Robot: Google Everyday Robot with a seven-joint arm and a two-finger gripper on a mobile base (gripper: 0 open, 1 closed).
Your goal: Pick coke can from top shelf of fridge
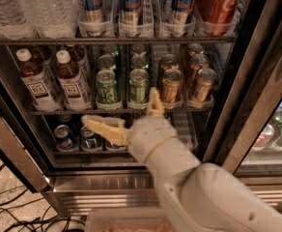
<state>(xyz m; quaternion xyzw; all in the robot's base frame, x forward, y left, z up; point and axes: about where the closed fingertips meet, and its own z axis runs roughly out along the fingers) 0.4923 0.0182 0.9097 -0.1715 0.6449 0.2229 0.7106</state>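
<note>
At the far left of the top shelf [59, 41] stand clear water bottles [15, 8]. Below them, tea bottles [39, 83] with white caps carry white labels; the large letters look like "TEA", the rest too small to read. On the floor at lower left lie dark cables [15, 211].

Further right on the top shelf, blue cans [131, 4] sit in clear lane trays, with red lettering I cannot read in full. Under them are green cans [107, 87], then gold cans [172, 83]. The bottom rack holds dark blue cans [63, 137] seen from above.

The gripper [118, 105] hangs in front of the middle and bottom racks, near the centre and well below the top shelf. Its fingers are spread wide and hold nothing: one finger [102, 128] points left across the bottom rack, and the other points up in front of the green and gold cans. The pale arm [204, 192] runs off to the lower right.

The coke can [217, 4] is in the rightmost lane of the top shelf, standing in a clear tray just beside the blue cans. It is glossy red, and its top is cut off by the upper edge of the view. It stands upright, long axis vertical. Part of the white script shows on its front, curling towards the right. Right of it are the dark inner trim of the fridge [237, 81] and the glass door [276, 129].
</note>
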